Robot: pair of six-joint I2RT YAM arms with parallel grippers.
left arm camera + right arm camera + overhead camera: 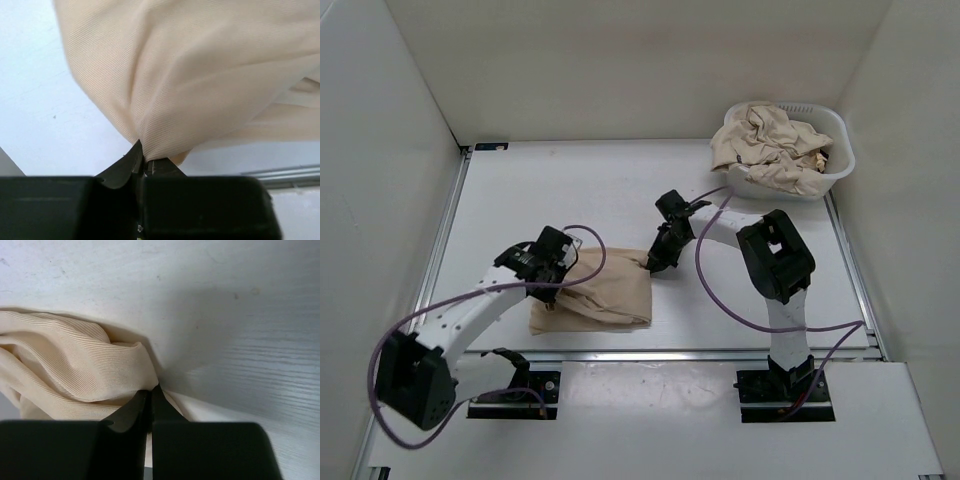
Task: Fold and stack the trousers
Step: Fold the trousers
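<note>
Top external view. Item: one pair of beige-tan trousers, folded into a rough rectangle, lying on the white table near its front edge, between the two arms. Left gripper sits at the upper left corner of the cloth; right gripper at the upper right corner, where the fabric draws into a small peak. Further trousers, same colour (crumpled, number cannot be told), heaped in a white laundry basket at the far right corner of the table, well apart from the folded pair. Purple cables loop from both arms.

Left wrist view. Item: trousers fill most of the upper frame, the fabric gathering downward into a tight point. Left gripper clamped on that point; fingers pressed together with only cloth between them. Creases fan out from the pinch. Table bare to the left; a metal rail shows at lower right.

Right wrist view. Item: trousers bunched in soft ridged folds at the left, resting on the table. Right gripper closed on the edge of the cloth, fingers together, a thin layer of fabric trapped between and spreading out to the left of the tips
</note>
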